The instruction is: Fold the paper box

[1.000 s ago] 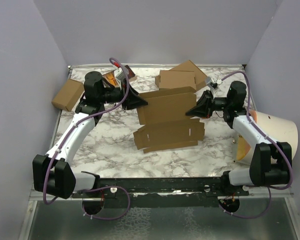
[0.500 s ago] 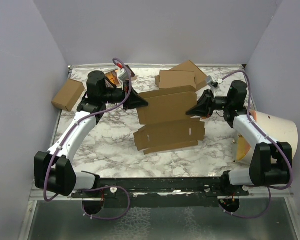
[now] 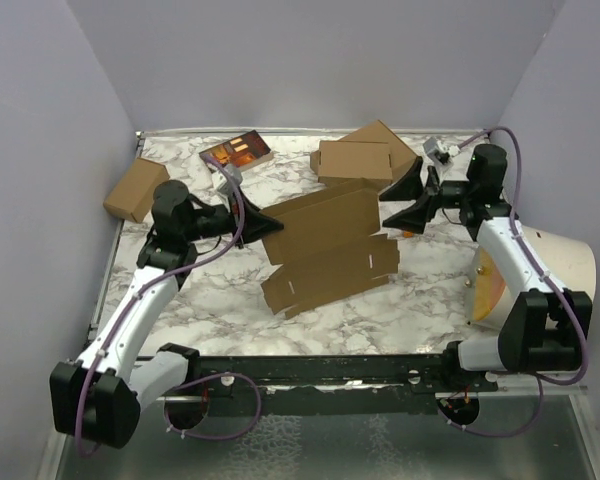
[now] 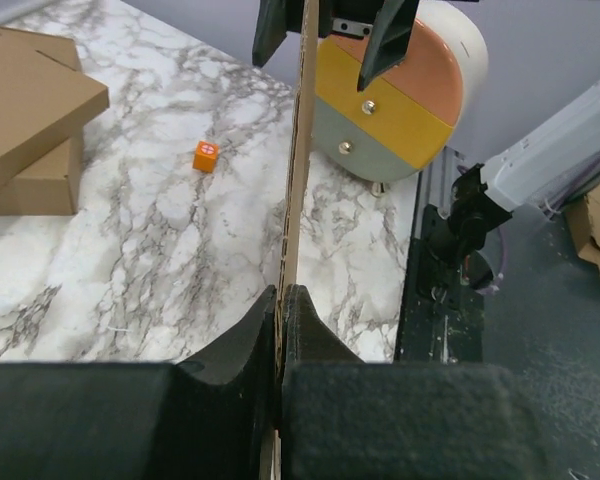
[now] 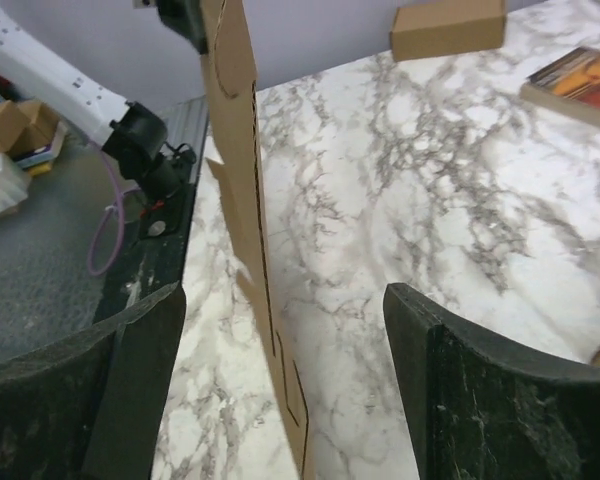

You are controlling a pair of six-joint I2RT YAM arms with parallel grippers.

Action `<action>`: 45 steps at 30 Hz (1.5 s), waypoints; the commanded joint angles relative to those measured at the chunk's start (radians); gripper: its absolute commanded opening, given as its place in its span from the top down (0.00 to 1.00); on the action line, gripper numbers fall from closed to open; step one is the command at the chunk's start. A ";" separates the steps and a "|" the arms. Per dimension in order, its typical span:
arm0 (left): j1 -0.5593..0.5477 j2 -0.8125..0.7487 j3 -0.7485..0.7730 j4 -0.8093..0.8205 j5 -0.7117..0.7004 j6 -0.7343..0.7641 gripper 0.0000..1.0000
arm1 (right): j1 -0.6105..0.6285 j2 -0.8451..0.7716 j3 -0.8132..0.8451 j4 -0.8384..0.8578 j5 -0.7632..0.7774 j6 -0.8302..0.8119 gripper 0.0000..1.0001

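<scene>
Paper box (image 3: 330, 245): brown corrugated die-cut sheet with flaps and slits, held up over the middle of the white marble-pattern top (image 3: 210, 300). Long axis runs left to right, right end skewed toward the far wall. Far panel stands raised; near panel hangs below it. Left gripper (image 4: 280, 305) is clamped tight on the raised panel's left edge. Right gripper (image 5: 285, 300) is spread wide, fingers either side of the right edge, not touching.

Soft, even light is falling from above, throwing only faint shadows beside the box (image 3: 330, 262) on the pale worktop (image 3: 220, 290). Close to the lens, the left pincer (image 4: 280, 310) is showing dark and blurred, while the box edge beyond is reading sharp.
</scene>
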 commanded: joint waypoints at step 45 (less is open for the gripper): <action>0.032 -0.186 -0.196 0.349 -0.105 -0.141 1.00 | 0.023 -0.018 0.159 -0.774 0.062 -0.913 0.65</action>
